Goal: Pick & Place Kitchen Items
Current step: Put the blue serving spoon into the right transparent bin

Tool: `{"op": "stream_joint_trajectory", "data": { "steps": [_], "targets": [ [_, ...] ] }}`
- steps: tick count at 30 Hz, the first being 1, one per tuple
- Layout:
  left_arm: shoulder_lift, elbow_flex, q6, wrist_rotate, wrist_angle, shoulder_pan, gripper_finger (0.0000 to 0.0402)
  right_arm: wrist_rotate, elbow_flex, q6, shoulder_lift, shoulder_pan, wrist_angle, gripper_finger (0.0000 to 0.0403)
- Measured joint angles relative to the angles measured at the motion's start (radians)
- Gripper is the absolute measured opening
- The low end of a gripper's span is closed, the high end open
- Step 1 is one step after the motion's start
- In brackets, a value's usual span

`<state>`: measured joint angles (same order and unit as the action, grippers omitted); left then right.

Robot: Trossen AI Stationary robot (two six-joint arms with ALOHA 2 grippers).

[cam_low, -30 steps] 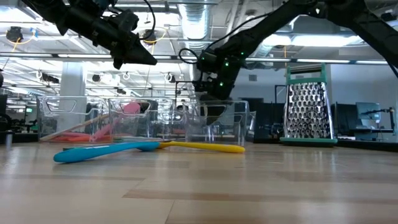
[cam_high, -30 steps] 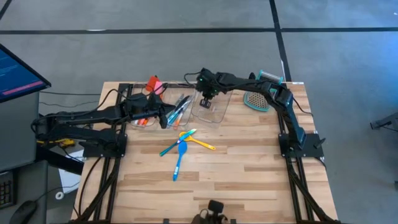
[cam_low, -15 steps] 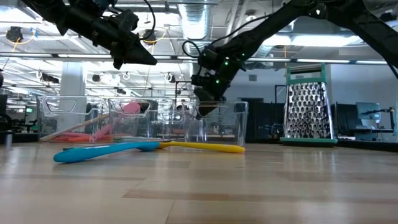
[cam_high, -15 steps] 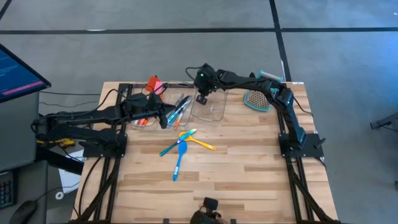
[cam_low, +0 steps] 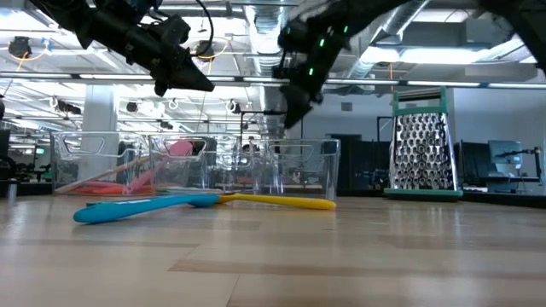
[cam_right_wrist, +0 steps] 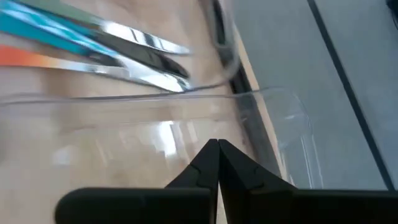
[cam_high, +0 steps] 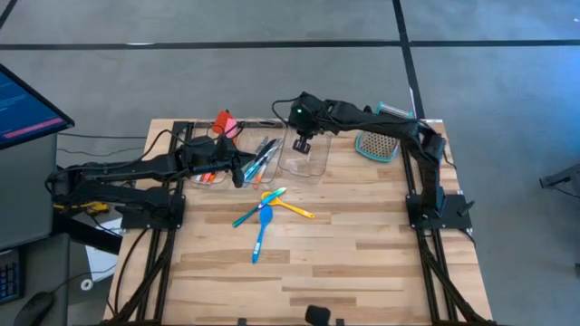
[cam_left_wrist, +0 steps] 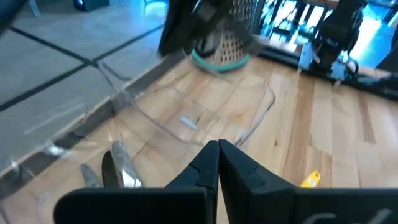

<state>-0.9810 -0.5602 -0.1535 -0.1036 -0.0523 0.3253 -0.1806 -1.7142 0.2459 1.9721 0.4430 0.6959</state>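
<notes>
A: Why three bins along the table's far edge?
B: For sorting, I'd judge. Some utensils sit inside; spoons lie loose in front.
A: The grippers?
B: Left gripper and right gripper hover above bins, fingers closed, empty.

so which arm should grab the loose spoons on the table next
Probably the left. The left gripper hangs shut high over the middle bin, behind the loose spoons. The right gripper is shut too, but farther back, over the right-hand clear bin.
</notes>
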Motion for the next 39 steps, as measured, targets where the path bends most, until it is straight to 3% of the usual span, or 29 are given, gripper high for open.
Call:
{"op": "stream_joint_trajectory", "data": {
  "steps": [8, 19, 25, 28, 36, 39],
  "targets": [
    [0.000, 0.001, 0.000, 0.000, 0.054, -0.007, 0.0001, 0.149, 0.171, 0.003, -0.227, -0.075, -0.030, 0.0000],
    [0.000, 0.001, 0.052, 0.006, 0.058, -0.089, 0.0001, 0.155, 0.646, -0.172, -0.479, -0.241, -0.407, 0.0000],
    [0.000, 0.001, 0.045, 0.031, 0.089, -0.190, 0.0001, 0.149, 0.745, -0.220, -0.470, -0.386, -0.592, 0.0000],
    [0.000, 0.001, 0.044, 0.021, 0.089, -0.261, 0.0001, 0.070, 0.745, -0.212, -0.428, -0.460, -0.634, 0.0000],
    [0.000, 0.001, 0.038, -0.261, 0.191, -0.507, 0.0001, -0.146, 0.745, -0.158, -0.326, -0.587, -0.711, 0.0000],
    [0.000, 0.001, -0.020, -0.300, 0.238, -0.592, 0.0001, -0.170, 0.744, -0.163, -0.302, -0.608, -0.726, 0.0000]
  ]
}}
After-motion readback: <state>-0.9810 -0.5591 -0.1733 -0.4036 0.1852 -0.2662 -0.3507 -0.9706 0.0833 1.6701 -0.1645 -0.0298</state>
